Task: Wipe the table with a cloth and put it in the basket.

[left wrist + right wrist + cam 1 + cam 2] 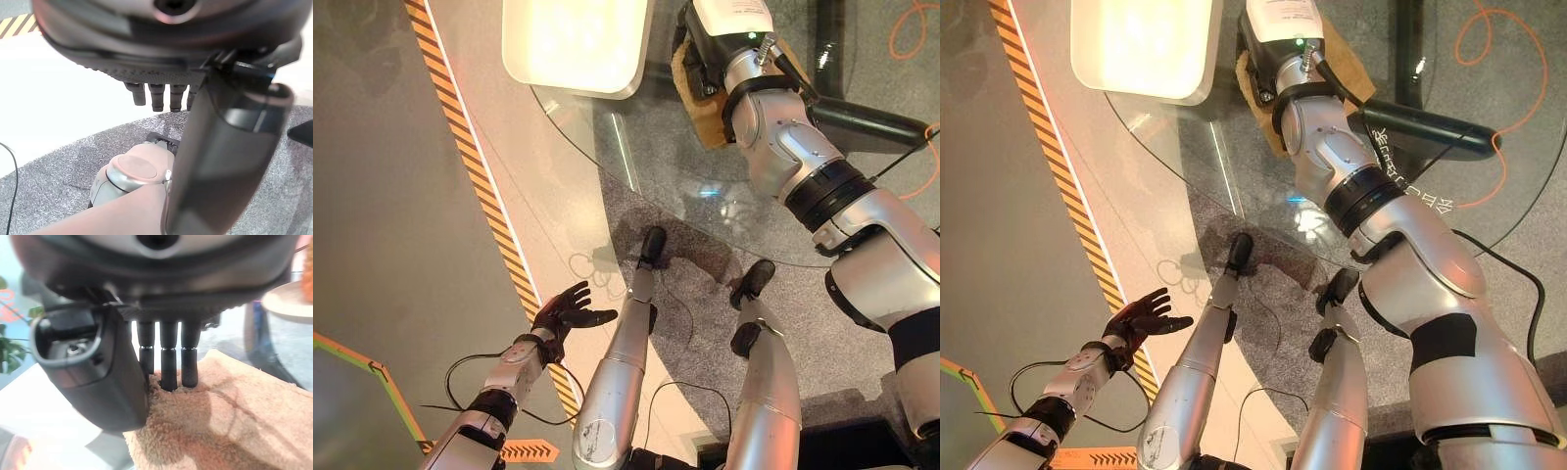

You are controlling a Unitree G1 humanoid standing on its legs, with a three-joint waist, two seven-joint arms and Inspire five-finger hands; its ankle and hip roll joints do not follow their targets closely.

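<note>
A tan fluffy cloth (234, 421) lies on the round glass table (656, 176), near its middle. My right hand (98, 377) rests on top of the cloth, its straight fingers (168, 362) pressing down into the pile and the thumb beside them. From above, the cloth (1347, 69) sticks out on both sides of that hand (705, 54). The white basket (568, 86) stands on the table just left of the cloth. My left hand (566, 313) hangs low beside the table, open and holding nothing, fingers (161, 93) spread.
A yellow-and-black striped tape (480, 186) runs along the floor left of the table. Grey carpet (705, 264) lies under the glass. A dark table base (871, 117) reaches out to the right, with an orange cable (1489, 39) on the floor beyond it.
</note>
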